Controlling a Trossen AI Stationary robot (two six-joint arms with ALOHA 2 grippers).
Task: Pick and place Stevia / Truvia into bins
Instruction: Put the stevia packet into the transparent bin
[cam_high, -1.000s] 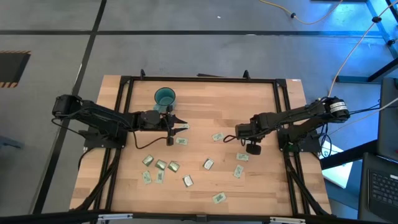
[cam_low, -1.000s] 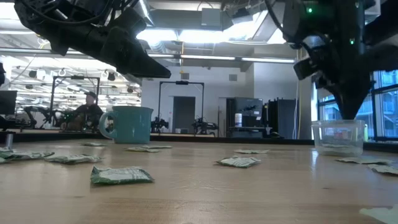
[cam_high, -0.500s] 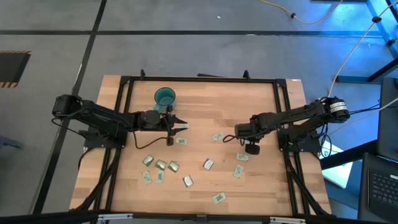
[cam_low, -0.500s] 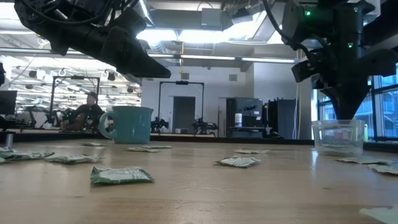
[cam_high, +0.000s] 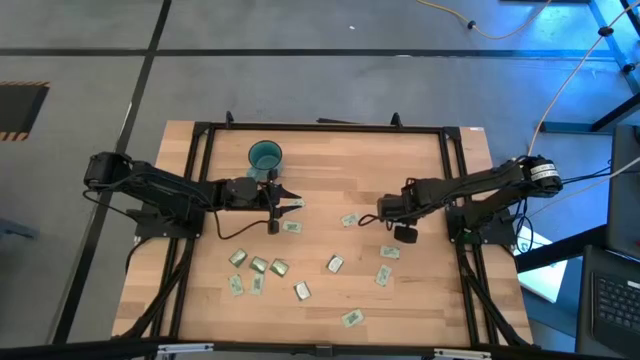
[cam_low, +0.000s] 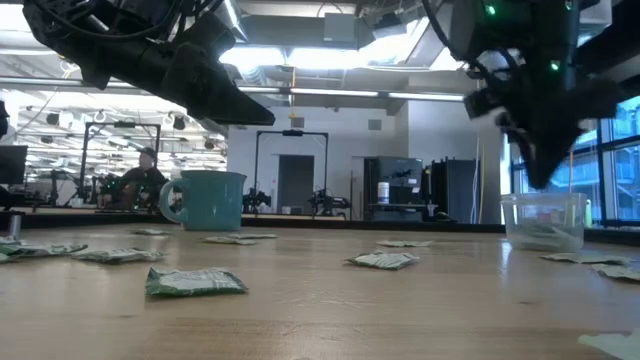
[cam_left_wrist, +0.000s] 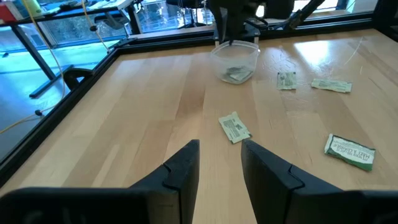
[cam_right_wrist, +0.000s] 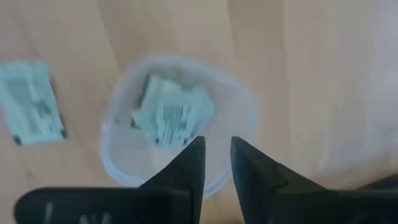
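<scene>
A: High view first. Could any print on the small flat pale green-and-white paper sachets (cam_high: 335, 264) be read?

B: No. The left wrist view showed dark lines of print on one green-and-white packet (cam_left_wrist: 350, 151), but too blurred to make out. The sachets lay scattered over the light wooden table (cam_high: 320, 160), mostly along its front half.

A: How were the arms posed?

B: The left arm reached in from the left edge, its left gripper (cam_high: 287, 206) held above the wood just in front of the round teal-blue cup (cam_high: 265, 156). The right arm stretched in from the right, wrist bent down, the right gripper (cam_high: 384, 212) hanging straight over the small clear see-through plastic cup (cam_right_wrist: 180, 118).

A: And the fingers?

B: The left fingers (cam_left_wrist: 186, 171) stood parted with nothing between them. The right fingers (cam_right_wrist: 189, 165) also showed a narrow gap and gripped nothing; a crumpled pale sachet (cam_right_wrist: 171, 115) lay inside the clear cup beneath them, another flat on the table beside it.
</scene>
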